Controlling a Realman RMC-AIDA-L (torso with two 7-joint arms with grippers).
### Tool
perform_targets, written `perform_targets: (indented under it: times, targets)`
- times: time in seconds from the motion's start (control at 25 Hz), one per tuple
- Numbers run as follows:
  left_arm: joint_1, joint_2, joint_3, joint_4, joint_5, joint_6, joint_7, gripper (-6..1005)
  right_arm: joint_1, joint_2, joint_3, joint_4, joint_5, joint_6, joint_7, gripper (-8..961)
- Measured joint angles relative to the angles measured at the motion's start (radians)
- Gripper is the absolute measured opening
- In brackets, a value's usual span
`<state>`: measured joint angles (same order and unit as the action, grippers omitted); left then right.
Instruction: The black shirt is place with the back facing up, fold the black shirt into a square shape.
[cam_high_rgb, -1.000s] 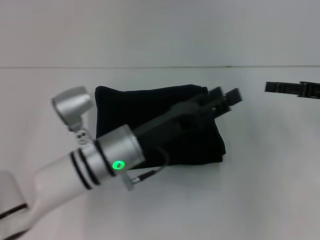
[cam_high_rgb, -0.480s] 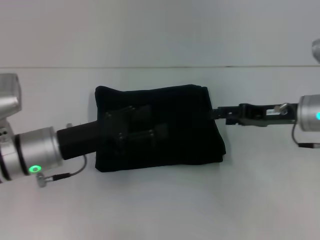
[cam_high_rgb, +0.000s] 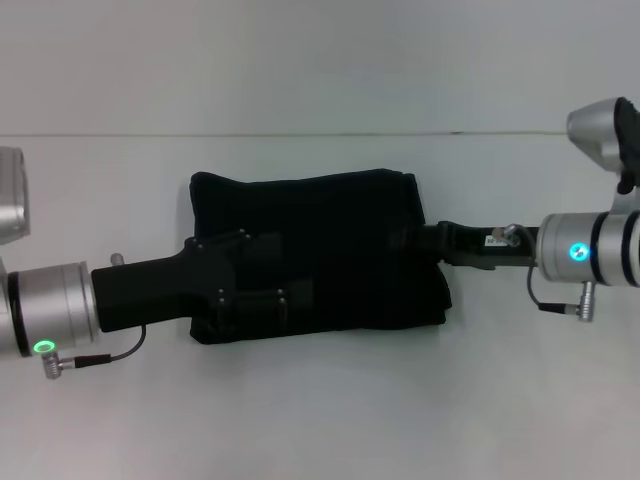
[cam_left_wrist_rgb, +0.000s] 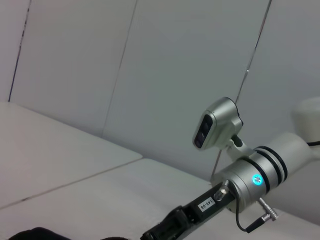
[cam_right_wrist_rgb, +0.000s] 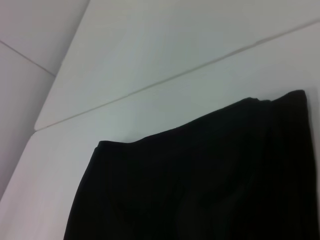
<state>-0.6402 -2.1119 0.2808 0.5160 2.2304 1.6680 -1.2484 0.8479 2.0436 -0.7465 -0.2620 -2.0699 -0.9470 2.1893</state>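
Note:
The black shirt (cam_high_rgb: 330, 220) lies folded into a rough rectangle in the middle of the white table, and no lettering shows. My left gripper (cam_high_rgb: 295, 270) reaches in from the left and hovers well above the shirt's left front part. Its fingers (cam_high_rgb: 250, 242) stand apart and open, with no cloth seen between them. From the right, my right gripper (cam_high_rgb: 432, 240) comes in at the shirt's right edge. The right wrist view looks along the shirt (cam_right_wrist_rgb: 200, 180) from close by. The left wrist view shows the right arm's gripper (cam_left_wrist_rgb: 175, 225) over a bit of the shirt (cam_left_wrist_rgb: 35, 234).
The white table (cam_high_rgb: 320, 410) runs around the shirt on all sides, with a seam line (cam_high_rgb: 300, 134) across its far part. A pale wall (cam_left_wrist_rgb: 150, 75) stands beyond the table. The right arm's silver wrist (cam_high_rgb: 590, 250) hovers at the right edge.
My left arm has swung back from reaching across the shirt and now hovers over its left part. My right arm has come in from the right to the shirt's right edge.

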Motion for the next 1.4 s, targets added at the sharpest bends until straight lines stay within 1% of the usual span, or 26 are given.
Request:
perform_targets:
  times: [0.16, 0.28, 0.48, 0.72, 0.84, 1.12, 1.28, 1.4]
  targets:
    - [0.0, -0.001, 0.008, 0.005, 0.0, -0.002, 0.006, 870, 0.004, 0.022, 0.017, -0.002, 0.018, 0.034, -0.009, 752]
    - [0.0, -0.001, 0.009, 0.006, 0.0, -0.002, 0.006, 870, 0.003, 0.03, 0.022, -0.002, 0.044, 0.063, -0.014, 750]
    - [0.002, 0.001, 0.009, 0.007, 0.0, -0.003, 0.005, 869, 0.004, 0.033, 0.022, 0.004, 0.055, 0.067, -0.036, 518]
    - [0.007, -0.001, 0.009, 0.008, 0.0, -0.019, 0.0, 867, 0.003, 0.038, 0.022, 0.004, 0.077, 0.065, -0.063, 304]
    - [0.009, -0.001, 0.009, 0.009, 0.0, -0.023, -0.003, 867, 0.003, 0.042, 0.021, 0.004, 0.098, 0.069, -0.103, 234]
    - [0.012, -0.002, 0.007, 0.008, 0.0, -0.028, -0.026, 865, 0.015, 0.041, 0.016, -0.038, 0.144, 0.054, -0.175, 72]
    - [0.016, -0.004, 0.002, 0.004, 0.0, -0.027, -0.029, 864, 0.01, 0.034, 0.013, -0.085, 0.146, 0.028, -0.181, 49]
    - [0.019, -0.005, 0.001, 0.003, -0.004, -0.025, -0.042, 864, 0.007, 0.023, 0.009, -0.094, 0.141, 0.021, -0.181, 41]
